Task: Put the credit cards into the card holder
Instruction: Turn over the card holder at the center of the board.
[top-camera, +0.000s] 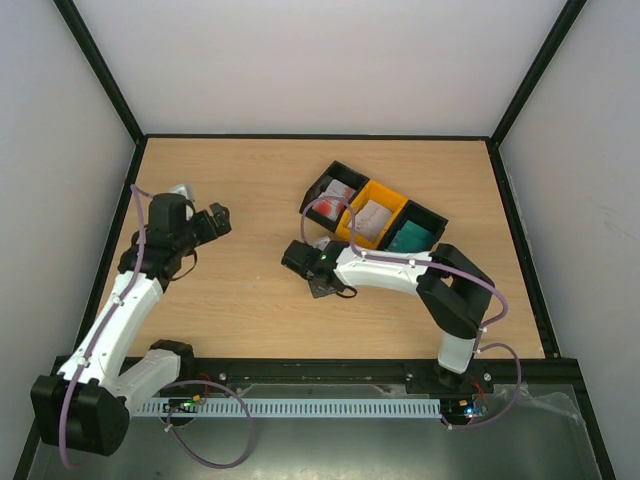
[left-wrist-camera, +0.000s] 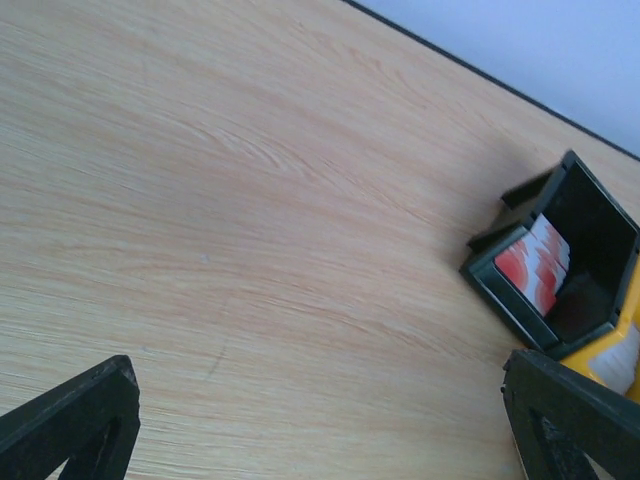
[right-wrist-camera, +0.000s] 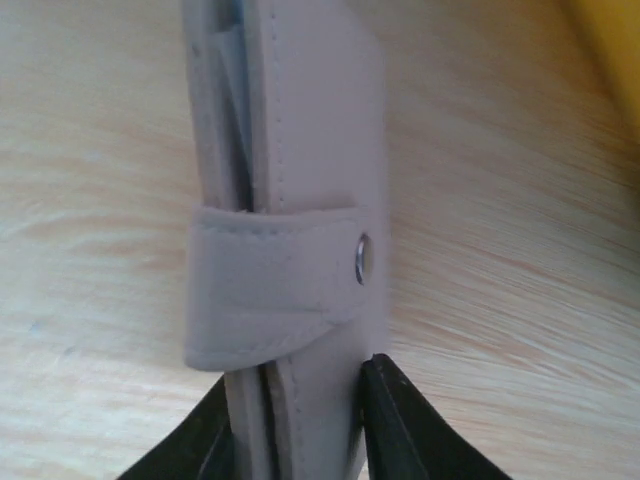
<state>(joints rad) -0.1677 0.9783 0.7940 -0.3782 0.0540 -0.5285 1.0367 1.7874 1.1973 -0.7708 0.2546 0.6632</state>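
The card holder (right-wrist-camera: 300, 150), pale beige and folded, fills the right wrist view; its strap (right-wrist-camera: 270, 290) is snapped across it. My right gripper (right-wrist-camera: 298, 405) is shut on its near end, one black finger pressed to each side. In the top view that gripper (top-camera: 296, 258) sits at mid-table, just in front of the bins, and covers the holder. Credit cards stand in the bins: red-and-white ones (top-camera: 335, 197) (left-wrist-camera: 535, 265), pale ones (top-camera: 372, 215) and teal ones (top-camera: 410, 238). My left gripper (top-camera: 216, 220) (left-wrist-camera: 320, 410) hovers open over bare wood at the left, holding nothing.
A row of three joined bins, black (top-camera: 322, 185), orange (top-camera: 385, 195) and black (top-camera: 428, 215), lies slanted at the centre-right of the wooden table (top-camera: 250, 290). Black frame posts and white walls enclose the table at the back and on the left and right.
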